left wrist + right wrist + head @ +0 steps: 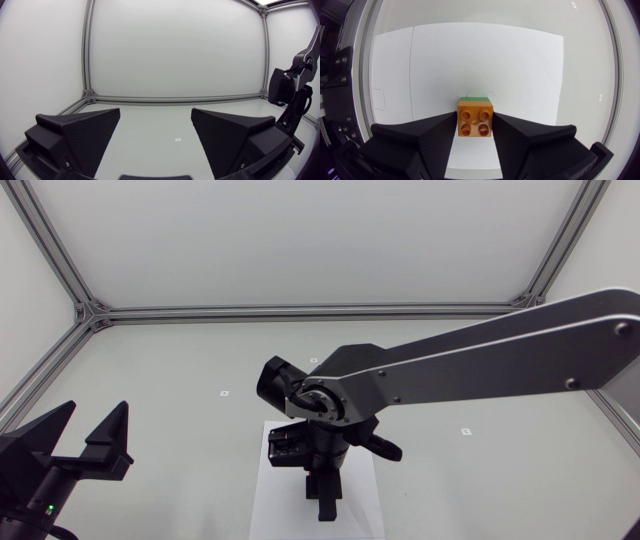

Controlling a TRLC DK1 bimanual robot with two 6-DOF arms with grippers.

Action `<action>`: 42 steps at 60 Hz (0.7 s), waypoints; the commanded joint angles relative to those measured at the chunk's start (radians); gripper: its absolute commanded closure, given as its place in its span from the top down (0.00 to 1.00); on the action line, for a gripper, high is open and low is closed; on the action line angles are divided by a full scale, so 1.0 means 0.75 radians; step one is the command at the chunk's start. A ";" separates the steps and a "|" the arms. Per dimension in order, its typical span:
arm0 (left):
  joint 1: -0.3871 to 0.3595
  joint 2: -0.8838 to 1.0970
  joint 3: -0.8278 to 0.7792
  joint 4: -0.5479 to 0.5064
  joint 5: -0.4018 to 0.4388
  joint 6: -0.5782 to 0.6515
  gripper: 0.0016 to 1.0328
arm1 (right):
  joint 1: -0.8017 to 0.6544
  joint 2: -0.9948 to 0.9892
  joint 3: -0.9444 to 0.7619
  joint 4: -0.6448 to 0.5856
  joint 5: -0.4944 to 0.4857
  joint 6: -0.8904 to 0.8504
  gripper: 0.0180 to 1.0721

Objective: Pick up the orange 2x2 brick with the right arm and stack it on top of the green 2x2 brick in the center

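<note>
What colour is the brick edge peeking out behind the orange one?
Green. The green brick is a sliver beyond the orange brick; right wrist view.

White paper sheet (pixel 470 60) on pale table (pixel 150 370)

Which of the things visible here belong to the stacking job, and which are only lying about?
Job: orange 2x2 brick, gripped by the right end effector; green 2x2 brick, only an edge showing beyond it.
Lying about: white sheet under the bricks; small white marker; left end effector, open, empty.
</note>
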 commanded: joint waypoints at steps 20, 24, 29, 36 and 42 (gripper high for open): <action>0.005 -0.011 -0.055 -0.020 0.005 0.017 0.96 | 0.011 -0.087 -0.039 -0.012 -0.004 0.025 0.88; 0.005 -0.011 -0.055 -0.018 0.007 0.017 0.96 | 0.009 -0.115 -0.043 -0.026 -0.004 0.025 0.96; 0.003 -0.011 -0.055 -0.020 0.005 0.017 0.96 | 0.007 -0.166 -0.051 -0.049 -0.004 0.025 0.96; 0.005 -0.011 -0.055 -0.020 0.005 0.017 0.96 | -0.011 -0.279 -0.071 -0.085 -0.004 0.033 0.96; 0.005 -0.011 -0.055 -0.018 0.007 0.017 0.96 | -0.034 -0.396 -0.096 -0.091 0.003 0.049 0.96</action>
